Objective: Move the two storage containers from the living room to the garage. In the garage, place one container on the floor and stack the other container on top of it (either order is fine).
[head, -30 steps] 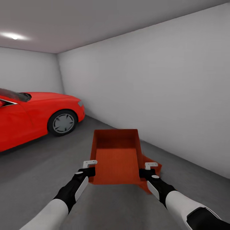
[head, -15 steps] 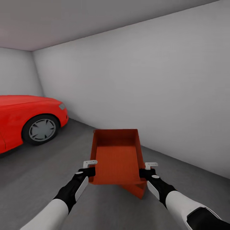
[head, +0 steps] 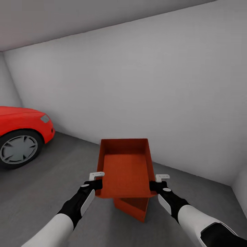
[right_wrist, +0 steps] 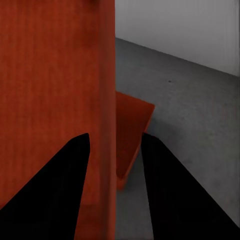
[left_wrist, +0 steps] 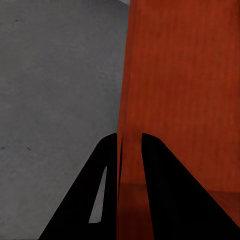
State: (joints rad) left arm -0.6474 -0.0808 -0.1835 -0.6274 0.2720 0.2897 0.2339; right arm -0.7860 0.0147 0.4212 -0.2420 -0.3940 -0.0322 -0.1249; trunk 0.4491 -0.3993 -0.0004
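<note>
Two storage containers: held one (head: pixel 125 171); floor one (head: pixel 132 207).

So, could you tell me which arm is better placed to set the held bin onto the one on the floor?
Neither alone: the left tool and right tool each clamp a side wall of the held bin, above the floor bin.

Both arms reach forward from the lower corners of the head frame, white forearms, black wrists. Left end effector (head: pixel 97 180) at lower centre-left, fingers closed onto the left wall of the held container (head: pixel 125 171); wrist view shows the wall pinched between them. Right end effector (head: pixel 157 181) at lower centre-right, fingers straddling the right wall, level with the left.
</note>
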